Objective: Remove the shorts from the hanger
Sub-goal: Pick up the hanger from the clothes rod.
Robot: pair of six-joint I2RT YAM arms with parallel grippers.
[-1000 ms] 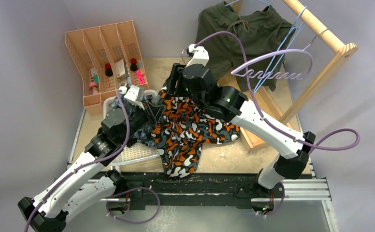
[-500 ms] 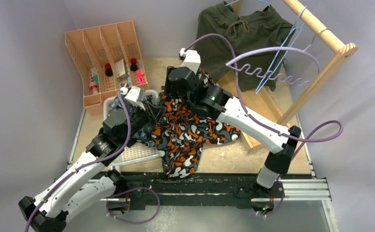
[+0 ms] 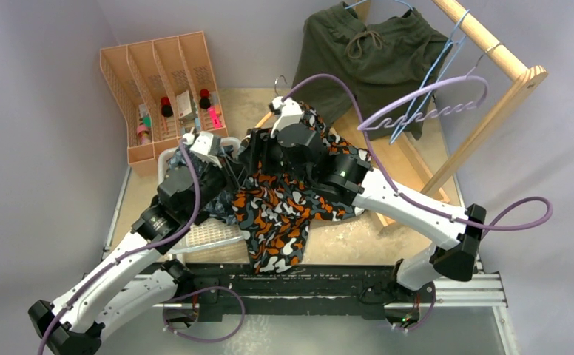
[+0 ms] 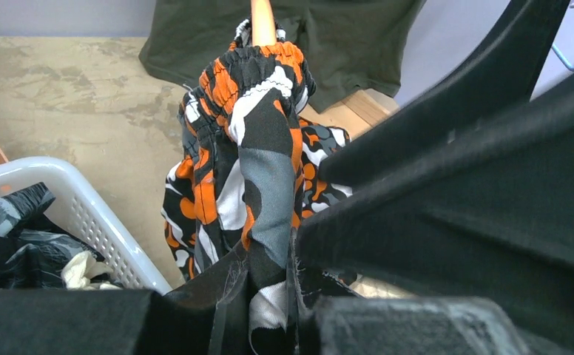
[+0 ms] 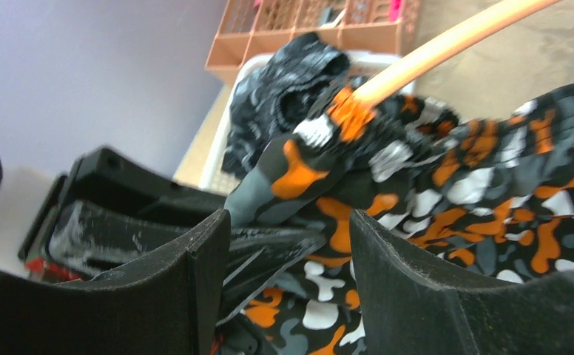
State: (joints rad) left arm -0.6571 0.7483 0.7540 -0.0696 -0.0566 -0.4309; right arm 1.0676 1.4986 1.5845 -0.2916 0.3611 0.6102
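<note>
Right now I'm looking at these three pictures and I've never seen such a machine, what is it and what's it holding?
It is a left arm and a right arm, bolted to a table, each ending in a two-finger pincer. One picture looks down from above; the other two come from cameras on the wrists. The left pincer is shut on the orange camouflage shorts, bunched on an orange hanger. The right pincer is open beside them. A white basket holds dark camouflage shorts; an orange organizer stands behind it. Olive shorts hang from a wooden rack.
</note>
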